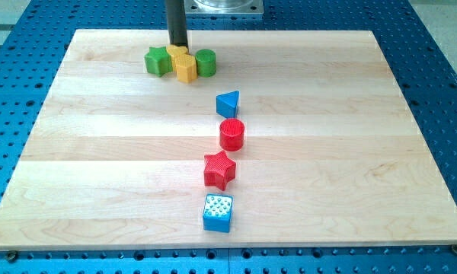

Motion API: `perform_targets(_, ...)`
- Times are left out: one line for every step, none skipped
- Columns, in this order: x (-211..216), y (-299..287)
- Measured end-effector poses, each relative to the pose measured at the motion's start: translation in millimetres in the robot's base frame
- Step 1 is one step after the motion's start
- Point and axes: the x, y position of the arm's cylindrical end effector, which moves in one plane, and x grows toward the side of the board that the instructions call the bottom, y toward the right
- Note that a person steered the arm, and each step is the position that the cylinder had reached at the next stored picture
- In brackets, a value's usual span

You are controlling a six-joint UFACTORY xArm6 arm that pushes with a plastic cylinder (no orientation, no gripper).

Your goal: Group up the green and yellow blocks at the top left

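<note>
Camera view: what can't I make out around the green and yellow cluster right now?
- my tip: its very end meets the cluster's rear side; contact is unclear.
- rear yellow block: partly hidden by the rod and the front yellow block; shape unclear.
- The rod's upper part: cut off by the view's top.

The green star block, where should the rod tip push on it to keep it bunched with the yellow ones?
Push the green star block on its free left face, moving toward the view's right; its right side already meets the yellow blocks. My tip sits just behind the cluster.
</note>
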Motion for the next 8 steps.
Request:
perform_targets(-5.2,9.2)
perform_targets(-56.6,62.0)
perform_targets(-46.9,146.9)
perform_targets(22.0,150.1)
perform_targets(22.9,116.4)
perform_targets(22.9,109.6)
perform_targets(22.9,107.9)
perform_targets(22.9,93.5)
